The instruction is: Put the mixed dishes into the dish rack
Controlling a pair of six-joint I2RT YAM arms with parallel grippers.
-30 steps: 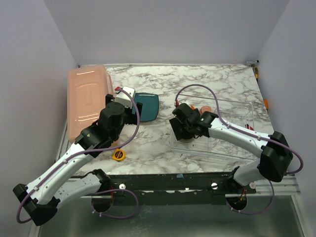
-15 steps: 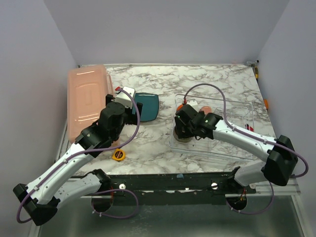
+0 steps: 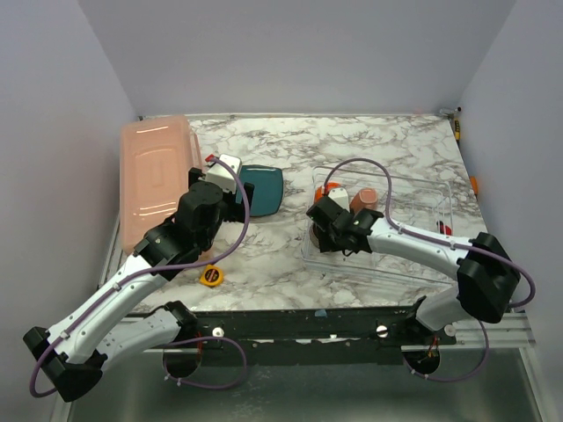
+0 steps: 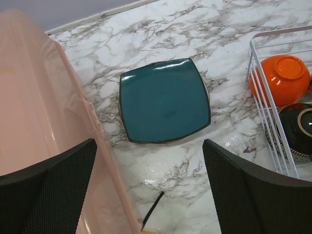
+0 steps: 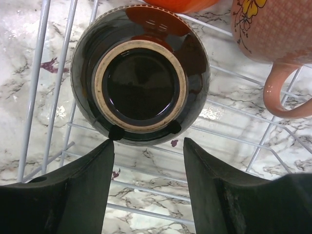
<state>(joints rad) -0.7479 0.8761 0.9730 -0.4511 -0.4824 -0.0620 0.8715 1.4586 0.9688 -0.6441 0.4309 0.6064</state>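
The teal plate (image 3: 262,189) lies flat on the marble, also in the left wrist view (image 4: 165,100). My left gripper (image 4: 148,195) is open and empty, above the table on the near side of the plate. In the dish rack (image 3: 422,255) the dark brown bowl (image 5: 140,73) sits upside down on the wires at the left end. The orange bowl (image 5: 180,4) lies just beyond it, also upside down (image 4: 280,73). The pinkish-tan mug (image 5: 273,29) is to their right. My right gripper (image 5: 148,170) is closing, its fingertips just short of the brown bowl's near edge, holding nothing.
The long salmon-pink tub (image 3: 154,176) lies along the left edge, close to my left finger (image 4: 44,195). A yellow tape measure (image 3: 211,276) sits near the front edge by the left arm. The rack's white wire wall (image 4: 263,97) stands right of the plate.
My right gripper has started to close over the rack's left end. The left arm and the plate have not moved.
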